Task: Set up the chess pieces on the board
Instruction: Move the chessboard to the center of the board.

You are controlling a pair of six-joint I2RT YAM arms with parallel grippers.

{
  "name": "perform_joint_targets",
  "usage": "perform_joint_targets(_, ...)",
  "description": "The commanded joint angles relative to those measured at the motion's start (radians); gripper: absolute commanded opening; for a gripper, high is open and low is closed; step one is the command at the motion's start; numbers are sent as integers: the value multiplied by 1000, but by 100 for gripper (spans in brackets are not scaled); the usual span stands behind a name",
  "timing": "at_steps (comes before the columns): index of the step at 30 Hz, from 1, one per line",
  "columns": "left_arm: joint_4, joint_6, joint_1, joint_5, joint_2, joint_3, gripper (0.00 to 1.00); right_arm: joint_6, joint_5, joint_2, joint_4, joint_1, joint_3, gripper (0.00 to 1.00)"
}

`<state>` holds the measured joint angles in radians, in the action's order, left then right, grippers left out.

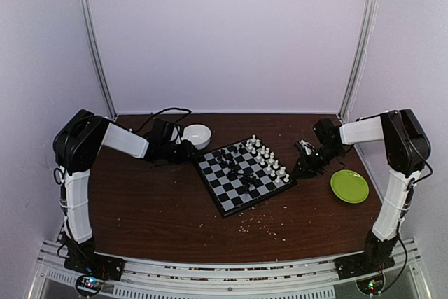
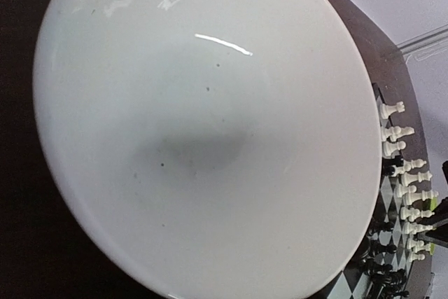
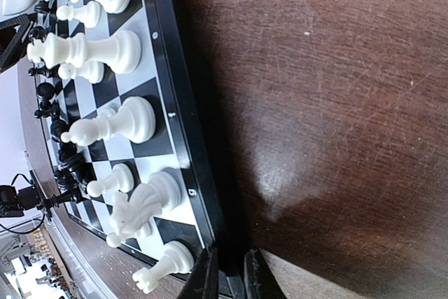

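The board [image 1: 234, 197] lies turned diagonally in the middle of the table. White chess pieces [image 1: 266, 155] line its far right edge, and black ones [image 1: 234, 166] stand bunched near its centre. My right gripper [image 1: 306, 166] is at the board's right corner. In the right wrist view its gripper [image 3: 229, 281] is pinched on the black rim of the board [image 3: 178, 124], beside a white rook [image 3: 164, 264] and a knight [image 3: 136, 211]. My left gripper [image 1: 180, 145] sits against the white bowl [image 1: 198, 134]. The bowl [image 2: 203, 124] fills the left wrist view and hides the left fingers.
A green plate [image 1: 349, 185] lies right of the board, near the right arm. Crumbs [image 1: 259, 223] are scattered on the brown table in front of the board. White pieces [image 2: 402, 166] show past the bowl's right rim.
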<state>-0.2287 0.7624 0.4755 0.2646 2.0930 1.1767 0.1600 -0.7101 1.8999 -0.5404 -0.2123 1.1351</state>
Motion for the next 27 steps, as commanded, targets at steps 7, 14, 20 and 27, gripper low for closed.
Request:
perform_joint_targets(7, -117, -28, 12, 140, -8, -79, 36, -42, -58, -3, -64, -50, -80, 9)
perform_joint_targets(14, -148, -39, 13, 166, -29, -131, 33, -64, -34, -26, -75, -100, -91, 8)
perform_joint_targets(20, -201, -20, 12, 166, -66, -213, 31, -63, -26, -62, -46, -141, -131, 8)
perform_joint_targets(27, -208, -26, 14, 163, -120, -292, 29, -121, -94, -39, -87, -194, -133, 8)
